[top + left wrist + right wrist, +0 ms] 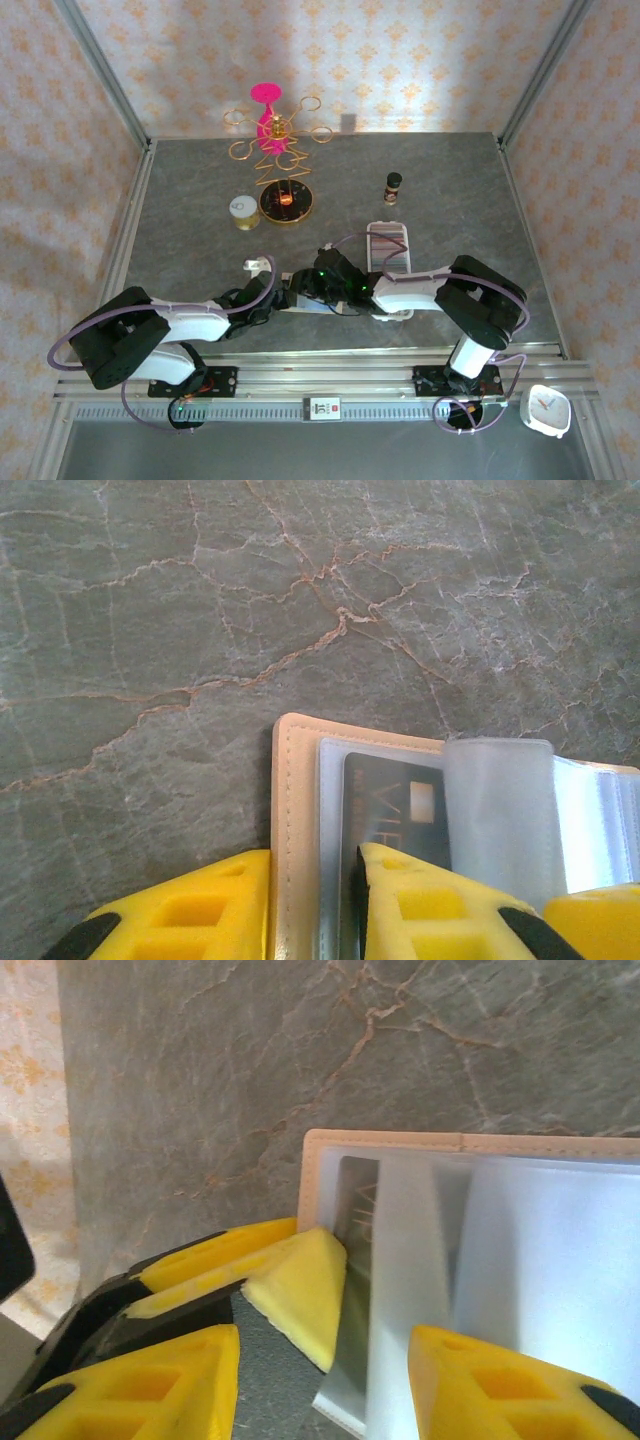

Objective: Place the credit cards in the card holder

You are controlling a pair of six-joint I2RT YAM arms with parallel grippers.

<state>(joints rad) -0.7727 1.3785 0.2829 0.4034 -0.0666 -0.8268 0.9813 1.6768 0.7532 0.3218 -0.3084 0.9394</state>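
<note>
Left wrist cam, OP asking: what's the left gripper [310, 865] got?

Reply: it's pinched onto the beige edge of the card holder [295, 810], which is lying open on the table [200, 630] with a dark card [395, 810] sleeved. The right gripper [328, 1340] is half-open astride a clear sleeve [400, 1260].

Free: surface [180, 220] left and far-right | Blocked: gold stand [275, 140], tin [244, 211], bottle [393, 186] at back; white tray [388, 226] right of centre; left arm [200, 322], right arm [410, 293] crowd card holder [300, 810] near edge.
</note>
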